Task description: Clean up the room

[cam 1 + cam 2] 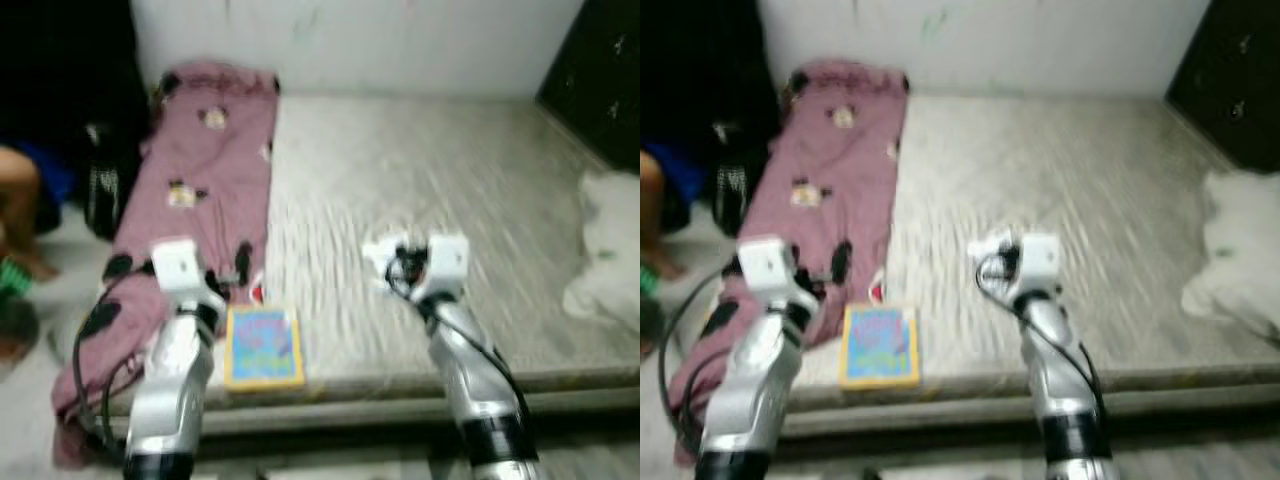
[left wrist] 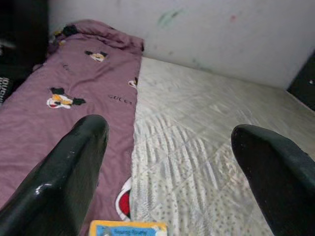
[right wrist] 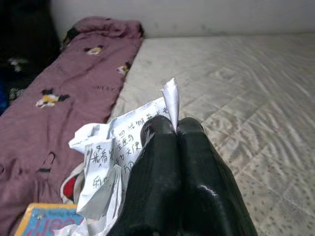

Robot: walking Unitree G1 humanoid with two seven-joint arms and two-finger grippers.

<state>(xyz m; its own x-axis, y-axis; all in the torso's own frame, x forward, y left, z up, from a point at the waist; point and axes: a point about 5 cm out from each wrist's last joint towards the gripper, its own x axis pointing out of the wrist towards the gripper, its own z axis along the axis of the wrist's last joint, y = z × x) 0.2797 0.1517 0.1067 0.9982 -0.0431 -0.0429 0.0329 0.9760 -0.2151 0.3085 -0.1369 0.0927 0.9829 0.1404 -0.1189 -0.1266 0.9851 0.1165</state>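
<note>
My right gripper [image 3: 175, 129] is shut on a crumpled sheet of white paper [image 3: 110, 157] with handwriting, held above the grey mattress [image 1: 420, 200]. In the eye view the paper [image 1: 385, 255] shows at the left of the right wrist. My left gripper [image 2: 167, 147] is open, with nothing between its fingers [image 2: 74, 167], and hovers over the near left part of the bed. A blue and yellow book [image 1: 263, 347] lies at the mattress's front edge, between the two arms. A maroon printed cloth [image 1: 200, 170] covers the bed's left strip.
A white bundle of cloth [image 1: 605, 250] lies at the bed's right edge. A dark cabinet [image 1: 600, 70] stands at the back right. A black bag [image 1: 100, 190] and part of a person [image 1: 20, 210] are left of the bed. A white wall runs behind.
</note>
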